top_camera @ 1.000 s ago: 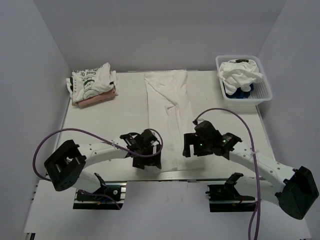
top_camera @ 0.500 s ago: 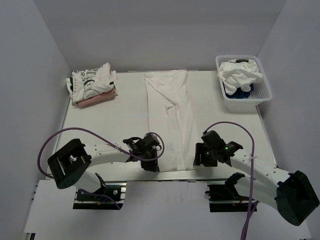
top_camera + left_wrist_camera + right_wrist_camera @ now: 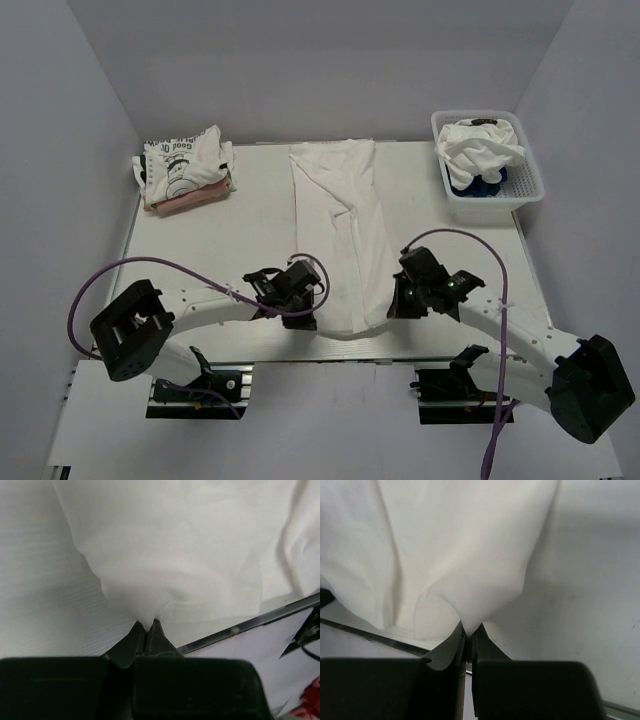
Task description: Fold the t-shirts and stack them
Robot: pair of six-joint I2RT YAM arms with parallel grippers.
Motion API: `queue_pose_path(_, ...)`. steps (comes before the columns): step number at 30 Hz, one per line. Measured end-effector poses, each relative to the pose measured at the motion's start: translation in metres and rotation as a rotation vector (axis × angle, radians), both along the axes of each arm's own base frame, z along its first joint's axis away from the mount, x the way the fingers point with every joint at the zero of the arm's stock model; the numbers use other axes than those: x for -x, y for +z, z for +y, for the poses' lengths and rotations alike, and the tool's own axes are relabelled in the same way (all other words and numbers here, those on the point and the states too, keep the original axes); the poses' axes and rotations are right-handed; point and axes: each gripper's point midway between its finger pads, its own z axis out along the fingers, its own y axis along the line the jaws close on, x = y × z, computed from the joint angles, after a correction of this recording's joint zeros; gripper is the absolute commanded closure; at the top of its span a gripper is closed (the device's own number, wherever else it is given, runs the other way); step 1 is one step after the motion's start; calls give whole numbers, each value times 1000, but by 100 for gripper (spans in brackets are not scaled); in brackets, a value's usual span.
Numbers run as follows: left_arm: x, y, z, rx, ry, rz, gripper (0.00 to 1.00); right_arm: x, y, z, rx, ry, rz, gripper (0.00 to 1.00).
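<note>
A white t-shirt (image 3: 340,220), folded into a long strip, lies down the middle of the table. My left gripper (image 3: 305,318) is shut on its near left corner, the cloth (image 3: 165,565) pinched at the fingertips (image 3: 156,626). My right gripper (image 3: 392,312) is shut on the near right corner, cloth (image 3: 465,555) rising from between its fingers (image 3: 454,640). The near hem is lifted slightly off the table. Folded t-shirts (image 3: 185,168), a white one with dark print on top of a pinkish one, are stacked at the far left.
A white plastic basket (image 3: 520,190) at the far right holds a crumpled white t-shirt (image 3: 482,145) and a blue one (image 3: 478,184). The table's metal front edge (image 3: 260,622) runs just below the held hem. White walls enclose the table.
Both grippers went from open at the near corners to shut on the cloth. The near hem now bunches and lifts a little between them.
</note>
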Motion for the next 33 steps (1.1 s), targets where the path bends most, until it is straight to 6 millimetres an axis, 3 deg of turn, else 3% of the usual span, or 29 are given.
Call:
queue_pose_path(5, -46, 39, -17, 5, 41, -135, 100, -52, 42, 17, -4, -47, -130, 100)
queue_pose_path(10, -113, 68, -24, -25, 132, -248, 100, -97, 53, 24, 28, -98, -174, 100)
queue_pose_path(14, -163, 69, -9, -102, 184, -284, 100, -132, 53, 30, 58, -135, -179, 100)
queue_pose_path(23, -254, 81, -6, -141, 207, -377, 100, -230, 82, 54, 52, -188, -279, 100)
queue_pose_path(31, -304, 67, 8, -151, 225, -385, 100, -288, 61, 62, 59, -189, -266, 100)
queue_pose_path(32, -310, 66, 9, -149, 223, -384, 100, -296, 57, 64, 58, -190, -264, 99)
queue_pose_path(33, -316, 64, 9, -145, 219, -384, 89, -304, 54, 66, 54, -191, -264, 83)
